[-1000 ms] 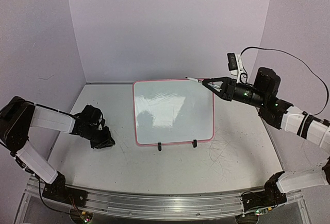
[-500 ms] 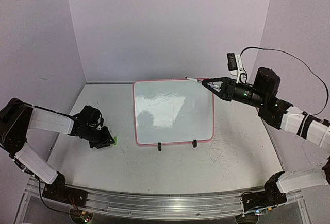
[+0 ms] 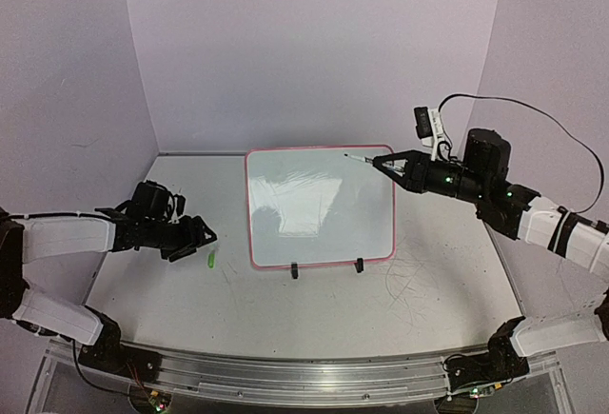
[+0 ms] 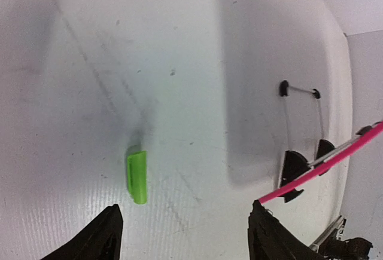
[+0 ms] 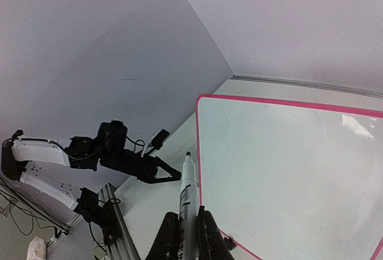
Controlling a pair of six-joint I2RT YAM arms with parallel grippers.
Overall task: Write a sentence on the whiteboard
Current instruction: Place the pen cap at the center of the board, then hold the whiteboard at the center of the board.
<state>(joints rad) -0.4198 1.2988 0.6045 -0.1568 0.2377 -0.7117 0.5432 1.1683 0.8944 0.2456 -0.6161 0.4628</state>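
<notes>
At 1 o'clock corner of whiteboard (image 3: 319,207), right pincer (image 3: 381,161) clamped on marker (image 3: 356,158); left pincer (image 3: 206,237) apart, green cap (image 3: 210,260) at its 5 o'clock.

The whiteboard (image 3: 320,207) is propped on the scratched white table (image 3: 314,324); a small green piece (image 3: 210,260), possibly a pen cap, is laid left of it.

Top view high, rearward, wrist views nearer, whiteboard (image 3: 321,207) shared (all three)

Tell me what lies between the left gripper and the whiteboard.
Only a small green cap, close to the left gripper; the rest up to the whiteboard is bare, as the top view shows.
</notes>
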